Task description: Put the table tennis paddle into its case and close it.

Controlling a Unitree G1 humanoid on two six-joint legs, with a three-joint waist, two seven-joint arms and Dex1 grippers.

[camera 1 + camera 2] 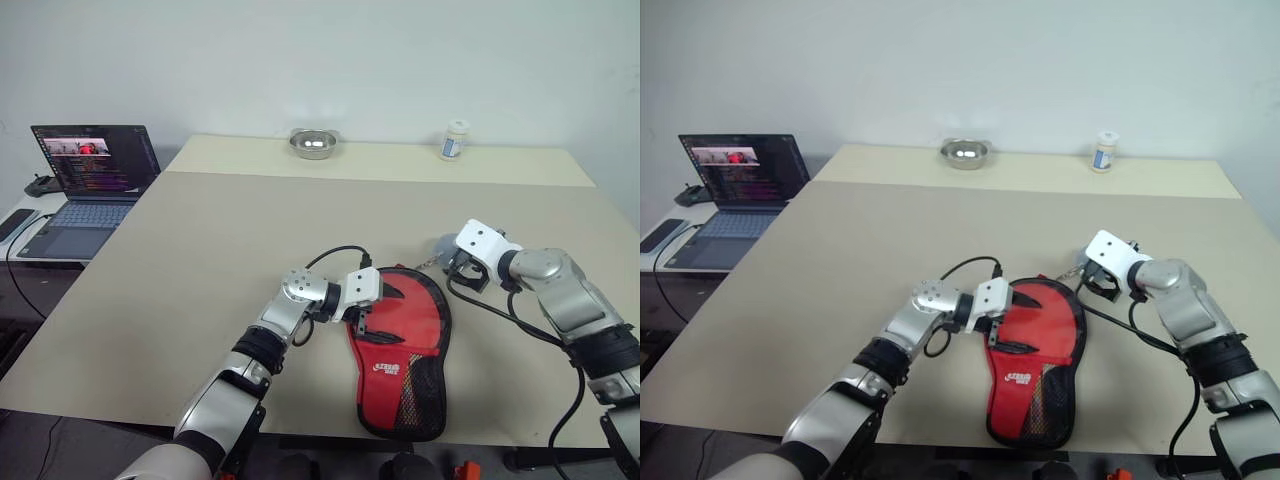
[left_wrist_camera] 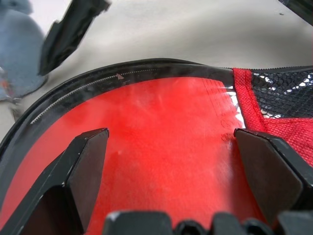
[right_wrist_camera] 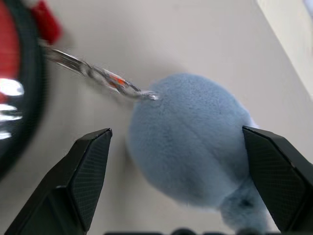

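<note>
A: What do the head views give that the wrist cameras don't?

B: The whole beige worktop [image 1: 200, 260], smooth and matte, with a laptop [image 1: 92, 180] on a side desk, a steel bowl [image 1: 315, 143] and a small white jar [image 1: 455, 140] at the far edge. The case [image 1: 405, 350] lies red face up near the front edge, paddle-shaped, with black mesh over its narrow end.

A: And the wrist cameras?

B: The left one shows the case's glossy red panel, black piping and zip teeth. The left end effector [image 2: 171, 161] hangs spread wide over it, holding nothing. The right one shows a fuzzy blue-grey plush charm [image 3: 190, 147] on a twisted metal chain [image 3: 98, 76] running to the case. The right end effector [image 3: 176, 171] is fully spread around the charm, not gripping it.

A: The paddle?

B: I can't tell where it is.
</note>
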